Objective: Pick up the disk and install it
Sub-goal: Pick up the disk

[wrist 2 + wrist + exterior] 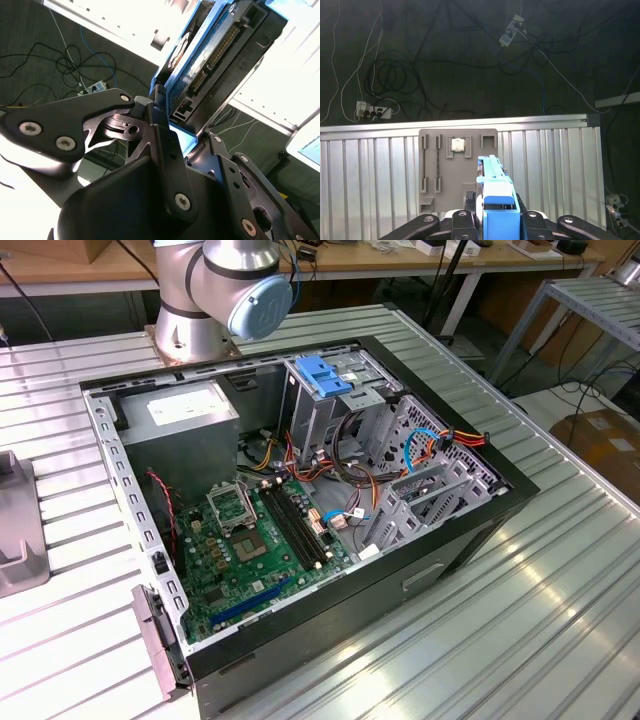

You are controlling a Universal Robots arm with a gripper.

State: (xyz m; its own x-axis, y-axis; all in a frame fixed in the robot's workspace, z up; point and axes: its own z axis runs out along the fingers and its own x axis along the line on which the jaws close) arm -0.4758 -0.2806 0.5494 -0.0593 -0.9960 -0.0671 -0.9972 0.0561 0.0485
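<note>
In both wrist views my gripper (187,131) is shut on the disk (215,55). The disk is a flat drive with blue plastic side rails, and its connector pins show along one edge. In the first wrist view the disk (495,192) is seen edge-on, blue rail toward the camera, clamped between the two black fingers (461,218) of the gripper (495,220). It hangs in the air above the ribbed metal table (370,175). The open computer case (470,540) lies on its side in the exterior view, with metal drive bays (425,490) at the exterior view's right.
A grey fixture plate (457,170) with slots and a small square part lies on the table beyond the disk. Inside the case are a green motherboard (250,550), a grey power-supply box (180,425), loose cables (350,455) and a blue plastic bracket (322,375). The arm's base (215,290) stands behind the case.
</note>
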